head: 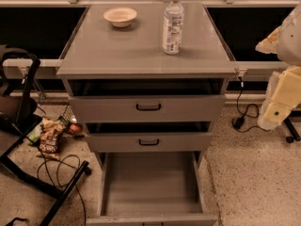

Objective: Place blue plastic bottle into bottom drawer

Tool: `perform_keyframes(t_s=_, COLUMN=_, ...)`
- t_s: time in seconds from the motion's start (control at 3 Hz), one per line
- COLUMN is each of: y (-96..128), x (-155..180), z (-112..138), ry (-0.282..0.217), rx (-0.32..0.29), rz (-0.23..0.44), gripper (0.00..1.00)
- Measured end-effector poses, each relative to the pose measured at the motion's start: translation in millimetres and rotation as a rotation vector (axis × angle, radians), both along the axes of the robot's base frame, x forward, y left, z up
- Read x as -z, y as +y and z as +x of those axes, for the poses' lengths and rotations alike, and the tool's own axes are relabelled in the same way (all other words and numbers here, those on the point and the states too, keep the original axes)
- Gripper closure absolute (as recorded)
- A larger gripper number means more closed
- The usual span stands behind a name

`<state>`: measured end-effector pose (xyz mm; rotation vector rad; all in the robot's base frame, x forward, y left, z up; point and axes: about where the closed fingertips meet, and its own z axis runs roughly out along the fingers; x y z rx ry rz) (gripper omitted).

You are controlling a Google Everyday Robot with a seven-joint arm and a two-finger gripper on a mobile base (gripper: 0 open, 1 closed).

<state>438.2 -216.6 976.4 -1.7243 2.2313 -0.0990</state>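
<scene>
At the far left a black chair frame stands on the speckled floor, with snack bags and loose cords just beside its legs (clutter best kept away from, though it lies apart from the drawer fronts). Next comes the grey desk. A shallow bowl sits near its back left, and the blue plastic bottle stands upright right of centre, cap on, well apart from the bowl and back from the front edge, so there is free room on every side for a side grasp. Below, the top drawer and middle drawer are each pulled out a little. The bottom drawer is pulled out furthest, its flat floor bare, probably left that way to receive the bottle. The two upper fronts overhang its rear part, so the lowering path looks freest toward the front. At the right edge the gripper hangs beside the desk, holding nothing I can see. It is open.
</scene>
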Motion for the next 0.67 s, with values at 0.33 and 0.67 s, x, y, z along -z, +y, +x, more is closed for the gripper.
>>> perform_keyframes(t_s=0.33, y=0, x=0, z=0, ry=0.0, rx=0.0, rz=0.0, gripper=0.0)
perform_keyframes(t_s=0.67, y=-9, x=-3, z=18, ry=-0.061, rx=0.025, rz=0.061, gripper=0.0)
